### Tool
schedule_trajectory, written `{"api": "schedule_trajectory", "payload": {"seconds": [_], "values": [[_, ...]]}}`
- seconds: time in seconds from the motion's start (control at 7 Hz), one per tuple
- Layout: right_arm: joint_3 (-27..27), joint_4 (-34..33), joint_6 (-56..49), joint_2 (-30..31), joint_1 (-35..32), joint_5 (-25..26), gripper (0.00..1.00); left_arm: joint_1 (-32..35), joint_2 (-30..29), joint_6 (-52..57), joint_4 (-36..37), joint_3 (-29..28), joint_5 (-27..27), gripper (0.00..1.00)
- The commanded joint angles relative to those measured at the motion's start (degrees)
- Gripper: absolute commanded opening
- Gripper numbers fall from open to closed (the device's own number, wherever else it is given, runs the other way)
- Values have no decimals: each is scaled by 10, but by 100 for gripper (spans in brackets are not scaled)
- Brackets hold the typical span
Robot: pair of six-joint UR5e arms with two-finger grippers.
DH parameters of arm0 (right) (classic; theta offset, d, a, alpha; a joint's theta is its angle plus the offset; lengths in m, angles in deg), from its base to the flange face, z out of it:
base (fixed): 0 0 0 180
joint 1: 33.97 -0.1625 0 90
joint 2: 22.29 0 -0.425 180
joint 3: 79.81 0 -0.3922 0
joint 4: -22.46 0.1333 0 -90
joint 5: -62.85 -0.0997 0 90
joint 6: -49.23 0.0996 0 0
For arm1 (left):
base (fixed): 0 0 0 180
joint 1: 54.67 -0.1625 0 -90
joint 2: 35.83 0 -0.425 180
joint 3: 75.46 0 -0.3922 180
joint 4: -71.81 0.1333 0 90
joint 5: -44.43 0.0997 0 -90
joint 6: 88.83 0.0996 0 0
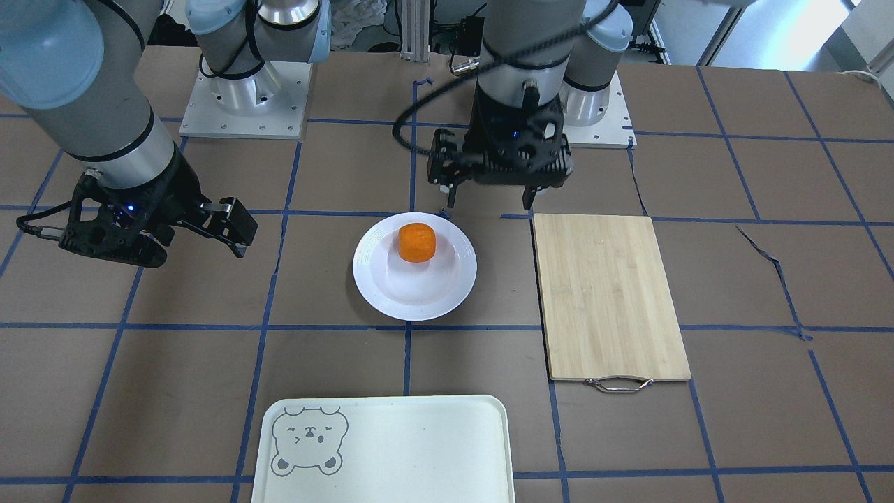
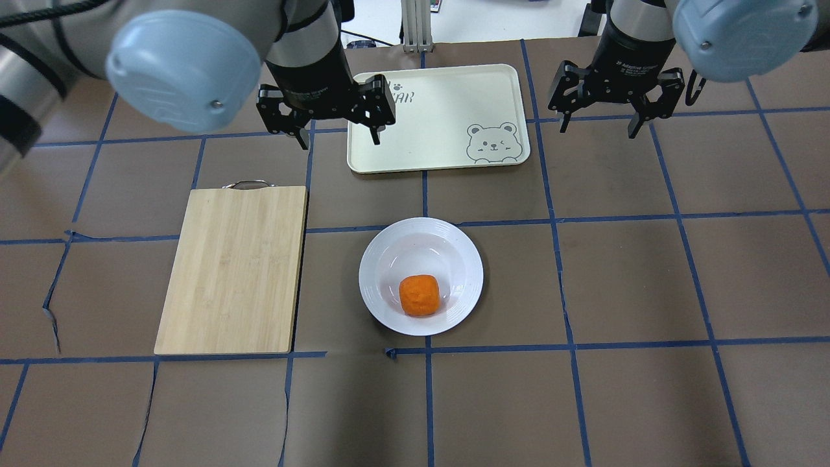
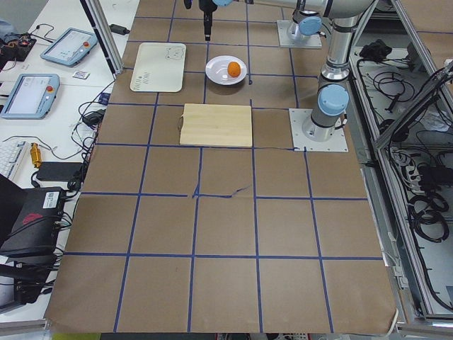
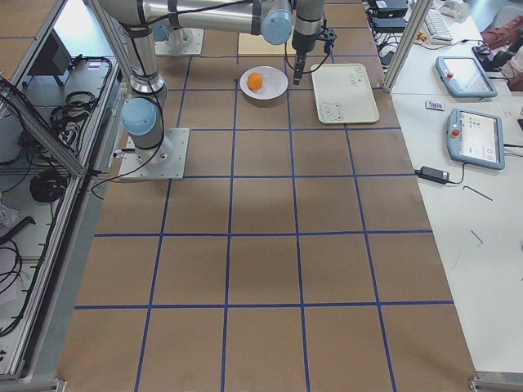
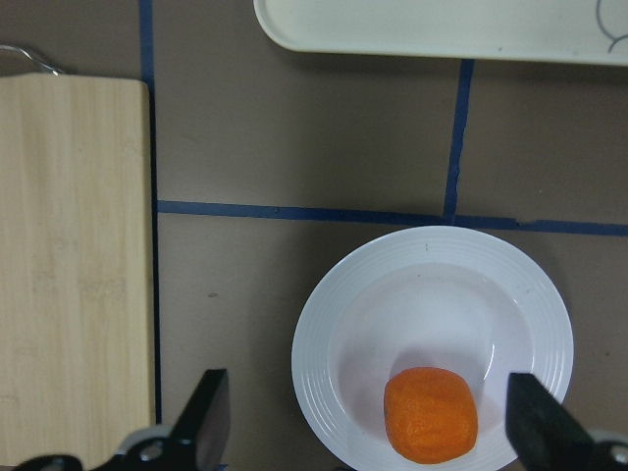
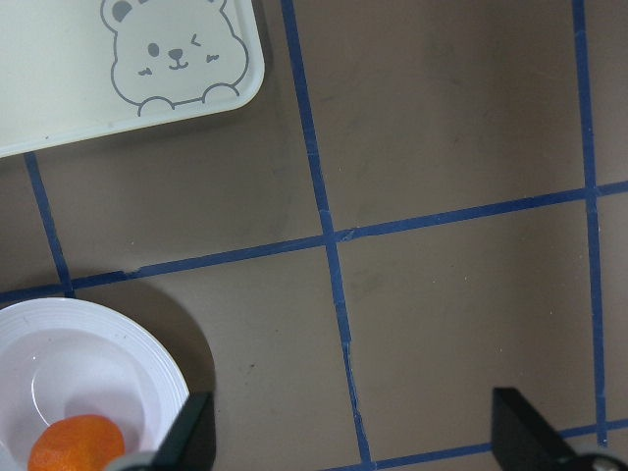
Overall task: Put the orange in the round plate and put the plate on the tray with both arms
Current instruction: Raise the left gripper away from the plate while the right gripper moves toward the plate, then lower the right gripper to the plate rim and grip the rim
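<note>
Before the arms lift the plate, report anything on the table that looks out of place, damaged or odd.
Nothing spilled or broken. The orange sits off-centre in the round plate, toward the robot's side. Past the cutting board on the robot's left, the blue tape runs jagged, seemingly torn or lifted.

A bamboo board (image 2: 233, 269) is laid flat on the brown table (image 2: 648, 279), with a metal handle (image 2: 246, 184) at one short end. The table is crossed by a grid of blue tape (image 2: 553, 220), torn in places. On a white bench (image 3: 53, 127) alongside, a pendant (image 3: 69, 47), a second pendant (image 3: 28, 95), a keyboard (image 3: 8, 157) and cables are seen.
</note>
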Motion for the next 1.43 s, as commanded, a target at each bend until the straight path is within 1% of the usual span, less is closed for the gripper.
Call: {"api": "schedule_trajectory", "payload": {"seconds": [0.0, 0.14, 0.29, 0.43, 0.57, 0.71, 0.86, 1.0, 1.14, 1.29], "values": [[23, -38, -4, -31, -2, -26, 100, -4, 42, 19, -13, 8, 12, 100], [41, -89, -7, -48, -1, -92, 100, -14, 58, 62, -7, 32, 47, 100], [55, -99, -12, -59, -2, -104, 100, -35, 68, 72, -7, 36, 52, 100], [71, -100, -34, -65, -2, -122, 100, -73, 70, 72, -7, 31, 47, 100], [97, -128, -44, -68, -2, -166, 100, -102, 60, 85, -6, 11, 46, 100], [132, -184, -44, -69, -2, -203, 100, -103, 41, 82, -25, -19, 46, 100], [178, -244, -44, -75, -2, -251, 100, -103, 33, 86, -26, -25, 34, 100], [226, -315, -44, -78, -2, -264, 100, -103, 31, 87, -23, -26, 32, 98], [267, -370, -44, -81, -5, -274, 100, -103, 31, 87, -22, -26, 31, 100], [300, -413, -43, -85, -5, -316, 100, -103, 32, 86, -22, -25, 31, 100]]}}
